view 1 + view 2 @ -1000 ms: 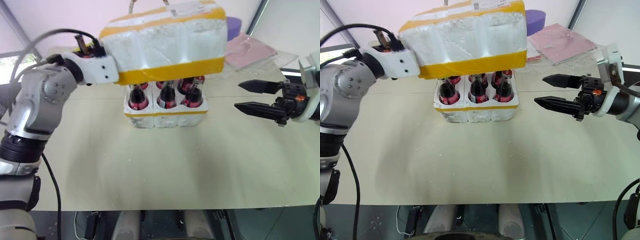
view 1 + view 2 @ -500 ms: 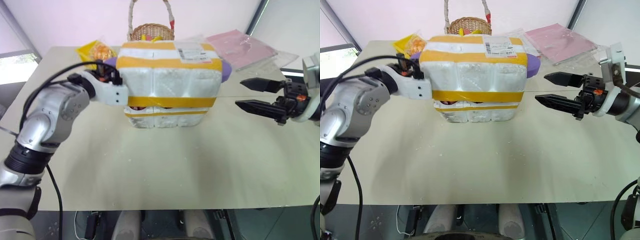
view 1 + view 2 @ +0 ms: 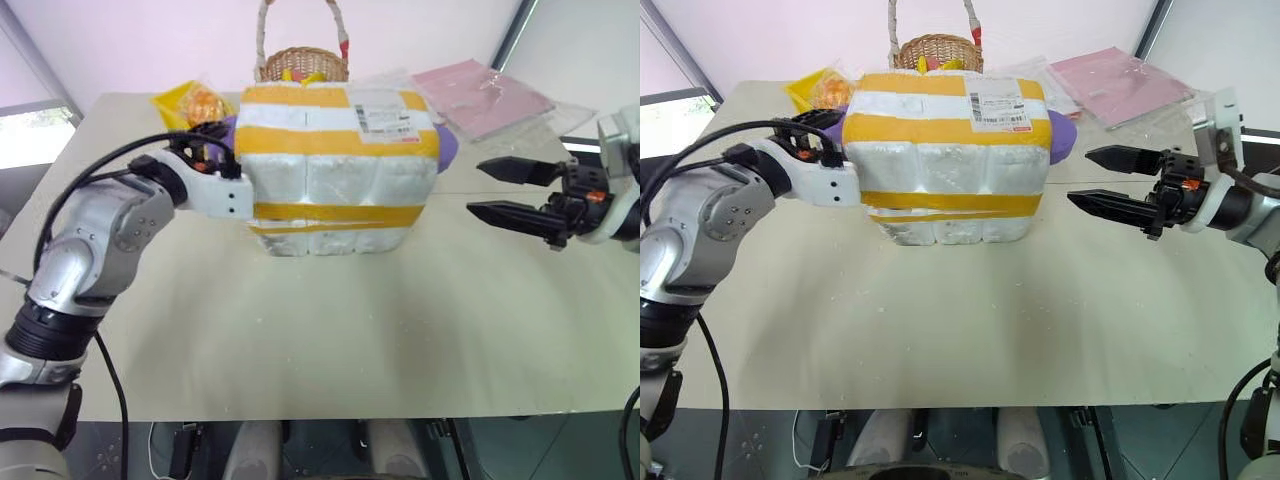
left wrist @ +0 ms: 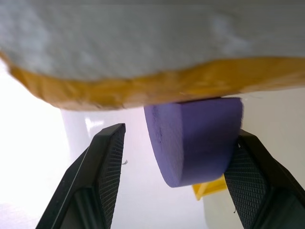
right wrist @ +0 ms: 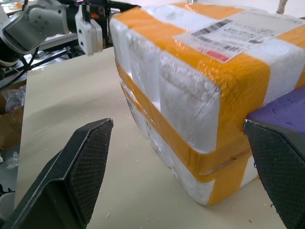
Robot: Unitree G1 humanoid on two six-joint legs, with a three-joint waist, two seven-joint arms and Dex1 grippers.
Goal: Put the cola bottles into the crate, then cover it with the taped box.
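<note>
The taped box [image 3: 335, 160] sat over the crate [image 3: 330, 238], long axis across the table; the left gripper [image 4: 174, 157], jaws parted, straddled its purple end piece [image 4: 195, 140]; the open right gripper [image 3: 505, 190] hung well apart.

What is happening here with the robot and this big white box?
The robot is covering a crate of cola bottles with the taped box. The box now sits on top of the crate, so the bottles are hidden. The left gripper is at the box's purple end piece, with its fingers open around it. The right gripper hovers open beside the box's other end, apart from it. A wicker basket stands behind.
</note>
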